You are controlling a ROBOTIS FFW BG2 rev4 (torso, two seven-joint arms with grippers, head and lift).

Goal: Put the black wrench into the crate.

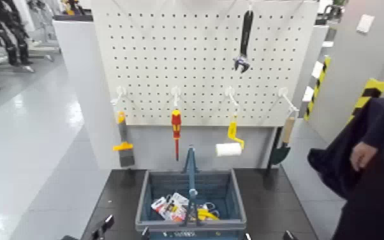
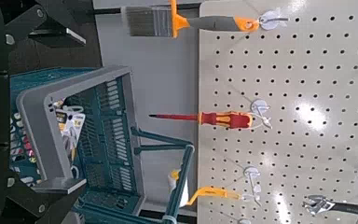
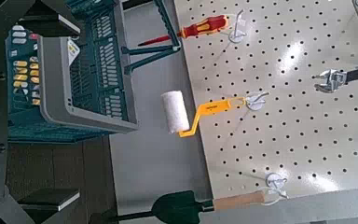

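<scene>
The black wrench (image 1: 244, 38) hangs head-down from a hook high on the white pegboard (image 1: 201, 70), right of centre. It also shows in the left wrist view (image 2: 340, 207) and the right wrist view (image 3: 345, 77). The blue-grey crate (image 1: 223, 191) with its upright central handle stands on the dark table below the board and holds some small packets. My left gripper (image 1: 103, 225) sits low at the table's front left, open and empty (image 2: 61, 107). My right gripper (image 1: 288, 235) sits low at the front right, open and empty (image 3: 51, 107). Both are far below the wrench.
On the lower row of hooks hang a brush (image 1: 123, 137), a red-and-yellow screwdriver (image 1: 176, 127), a yellow-handled paint roller (image 1: 231, 143) and a small dark trowel (image 1: 282, 143). A person in dark clothes (image 1: 360, 159) stands at the right.
</scene>
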